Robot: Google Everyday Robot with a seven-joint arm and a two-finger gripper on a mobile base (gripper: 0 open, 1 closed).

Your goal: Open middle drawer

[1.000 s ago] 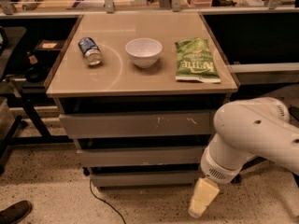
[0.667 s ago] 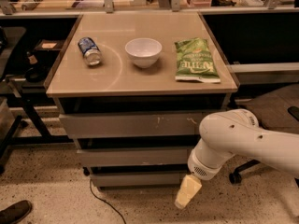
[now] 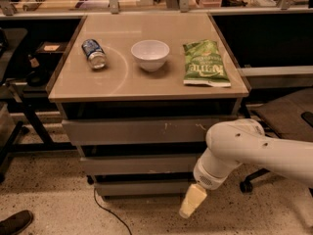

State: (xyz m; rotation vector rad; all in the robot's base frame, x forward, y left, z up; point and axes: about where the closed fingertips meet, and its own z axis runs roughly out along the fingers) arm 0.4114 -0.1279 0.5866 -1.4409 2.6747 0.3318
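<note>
The middle drawer (image 3: 137,164) is a wide, shallow grey front, closed, between a taller scuffed front (image 3: 137,131) above and a slim front (image 3: 142,187) below. My gripper (image 3: 188,209) is a cream-coloured tip at the end of the white arm (image 3: 230,151). It points down at the floor, in front of the cabinet's lower right corner. It is level with the bottom front, below the middle drawer's right end, and it touches neither drawer.
On the cabinet top (image 3: 146,84) lie a can (image 3: 94,53), a white bowl (image 3: 150,54) and a green chip bag (image 3: 204,63). A black cable (image 3: 105,210) runs on the floor. A chair base (image 3: 252,180) stands right, a dark stand (image 3: 19,111) left, and a shoe (image 3: 14,223) shows at bottom left.
The arm has swung left and the gripper has moved left along the cabinet's lower right front. The drawers have not moved.
</note>
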